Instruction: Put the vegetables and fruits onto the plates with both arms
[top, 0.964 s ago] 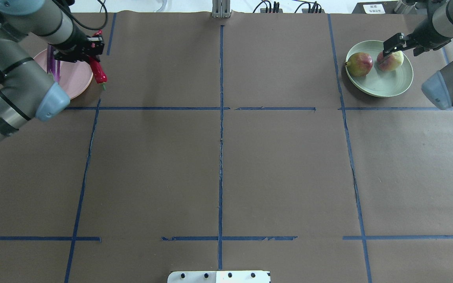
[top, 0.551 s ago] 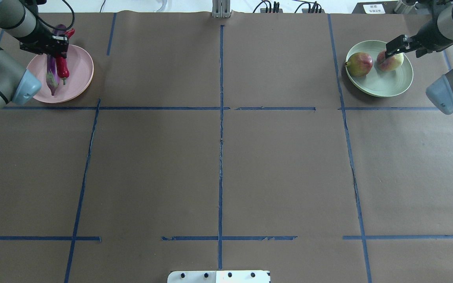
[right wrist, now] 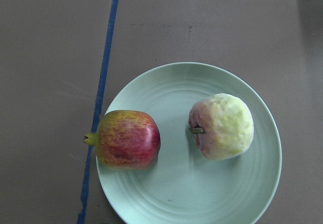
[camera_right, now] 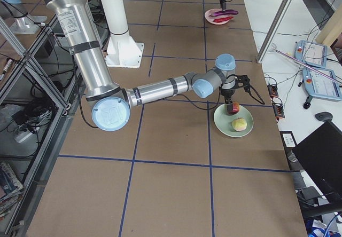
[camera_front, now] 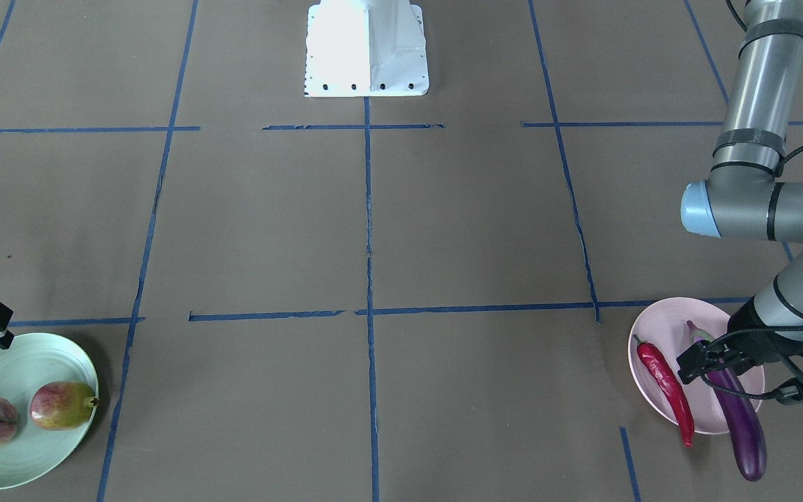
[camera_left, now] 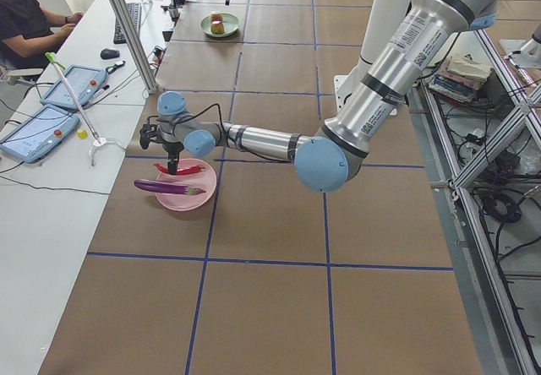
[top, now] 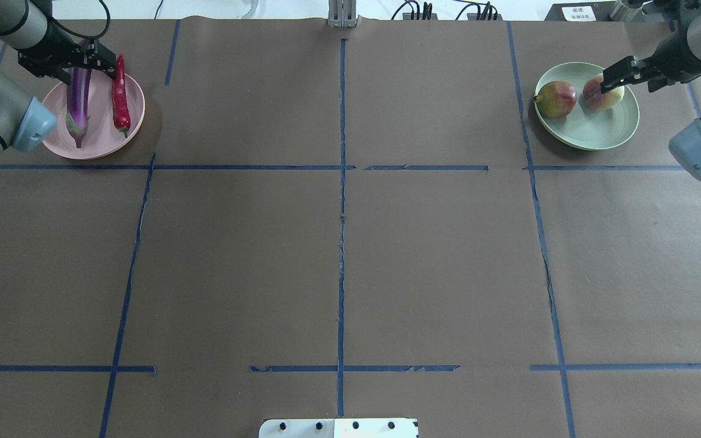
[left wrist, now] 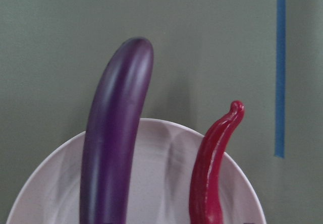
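The left gripper (top: pixel 66 61) hangs over the pink plate (camera_front: pixel 659 328) with its fingers spread wide. It holds nothing. The eggplant (camera_front: pixel 742 418) and the chili (camera_front: pixel 666 383) lie side by side on that plate. The right gripper (top: pixel 630 73) looks spread too and is empty. Under it, the pomegranate (right wrist: pixel 128 139) and the pale fruit (right wrist: pixel 224 126) sit on the green plate (right wrist: pixel 202 204).

I think the eggplant is the worry. One end sticks out past the rim, so a bump from a finger could roll it off.

The view from across the table shows that long end hanging out best. From above, the right gripper hides part of the pale fruit, but the right wrist camera shows it whole. The wrist cameras show no fingers at all.
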Robot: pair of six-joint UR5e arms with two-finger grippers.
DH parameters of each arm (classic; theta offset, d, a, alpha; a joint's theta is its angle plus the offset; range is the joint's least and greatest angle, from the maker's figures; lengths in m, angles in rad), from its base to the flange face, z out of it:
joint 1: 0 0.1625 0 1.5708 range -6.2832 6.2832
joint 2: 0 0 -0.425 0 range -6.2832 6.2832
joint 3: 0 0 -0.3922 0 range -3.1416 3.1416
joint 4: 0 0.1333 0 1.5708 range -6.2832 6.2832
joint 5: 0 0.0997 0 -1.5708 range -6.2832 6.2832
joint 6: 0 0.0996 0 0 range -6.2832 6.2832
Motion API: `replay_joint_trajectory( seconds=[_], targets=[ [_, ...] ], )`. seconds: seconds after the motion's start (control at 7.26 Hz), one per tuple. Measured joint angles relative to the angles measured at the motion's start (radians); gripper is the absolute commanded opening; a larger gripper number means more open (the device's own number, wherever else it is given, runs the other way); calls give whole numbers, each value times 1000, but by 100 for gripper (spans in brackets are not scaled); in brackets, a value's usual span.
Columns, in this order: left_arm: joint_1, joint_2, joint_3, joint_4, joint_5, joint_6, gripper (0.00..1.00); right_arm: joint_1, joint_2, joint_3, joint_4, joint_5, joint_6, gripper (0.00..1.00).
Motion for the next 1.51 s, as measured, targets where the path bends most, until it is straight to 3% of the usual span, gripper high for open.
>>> replay_joint_trajectory(
  seconds=[0.28,0.55,0.83,1.1,1.51],
  targets=[
    [-92,92,-105,1,-114,87,100,122,-69,36,-8,94,-21,100],
    [-205,146,-137,55,-156,365,100,230,-117,40,-93,140,-181,100],
    [-332,171,-144,271,-162,765,100,317,-157,66,-320,149,-436,100],
    [-419,212,-169,495,-169,1038,100,351,-199,117,-500,152,-552,100],
    [-437,336,-270,621,-201,1041,100,364,-344,231,-558,147,-659,100]
  ],
)
